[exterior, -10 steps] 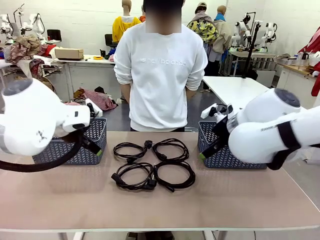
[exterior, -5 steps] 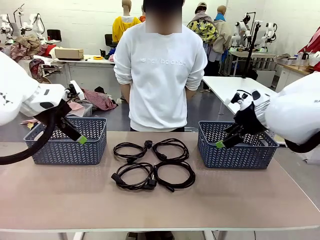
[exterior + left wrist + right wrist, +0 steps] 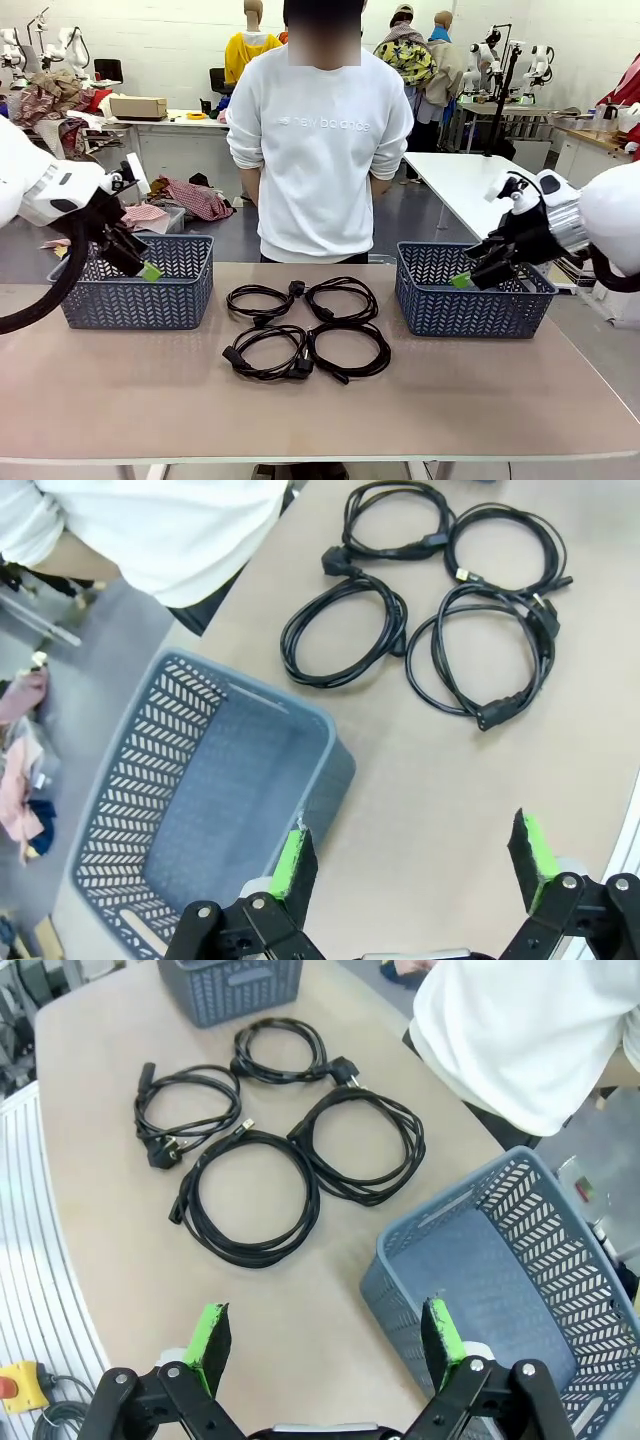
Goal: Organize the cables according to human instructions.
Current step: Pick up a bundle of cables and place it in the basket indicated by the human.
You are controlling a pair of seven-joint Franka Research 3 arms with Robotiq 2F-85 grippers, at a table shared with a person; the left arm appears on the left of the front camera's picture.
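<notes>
Left hand (image 3: 412,850) is hanging wide open, green pads spread and gripping nothing; right hand (image 3: 326,1333) is hovering just as wide and empty. Four thin black cables (image 3: 306,342), each wound in a loose round coil, are lying in a two-by-two cluster mid-worktop, neighbouring coils touching. Flanking them, two grey-blue plastic lattice baskets are sitting: the left basket (image 3: 130,300) below the left hand, the right basket (image 3: 460,312) below the right hand. Everything is resting on the pale beige worktop (image 3: 320,420). A person in a white sweatshirt (image 3: 320,150) is standing at the far edge, facing the cables.
</notes>
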